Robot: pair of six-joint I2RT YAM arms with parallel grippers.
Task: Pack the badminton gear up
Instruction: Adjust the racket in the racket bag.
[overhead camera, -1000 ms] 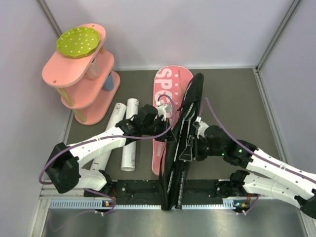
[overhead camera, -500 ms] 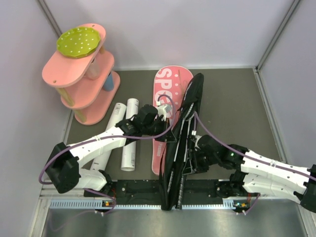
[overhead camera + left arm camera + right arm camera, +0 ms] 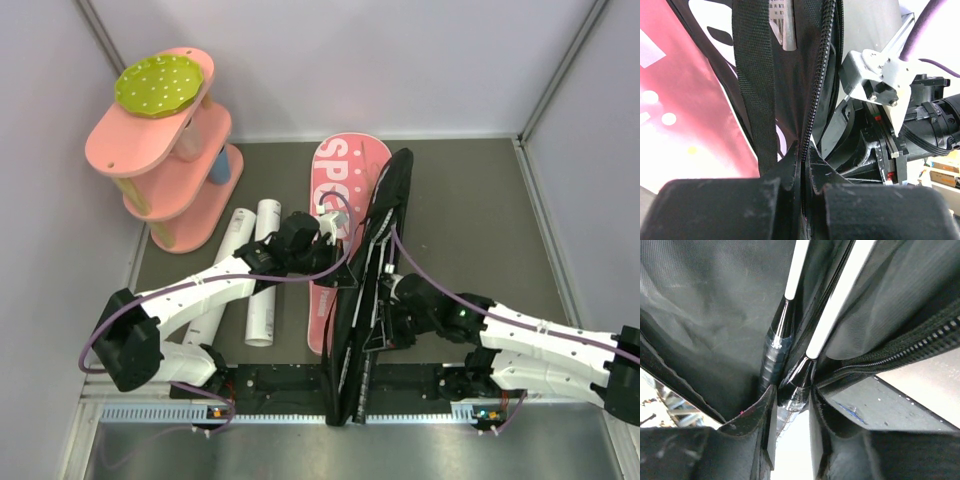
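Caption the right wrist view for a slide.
Right gripper straddling one of two racket shafts inside the unzipped black bag.

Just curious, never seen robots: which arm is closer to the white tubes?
Left. The left arm reaches across the white tubes; the right arm is on the far side of the bag.

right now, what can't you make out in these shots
Racket count: top view, the raised black side of the bag hides most of the inside; right wrist view shows two shafts, cut off by the top edge.
Right gripper: right wrist view, too close to tell whether it clamps a shaft.
Inside of the tubes: top view, too small.
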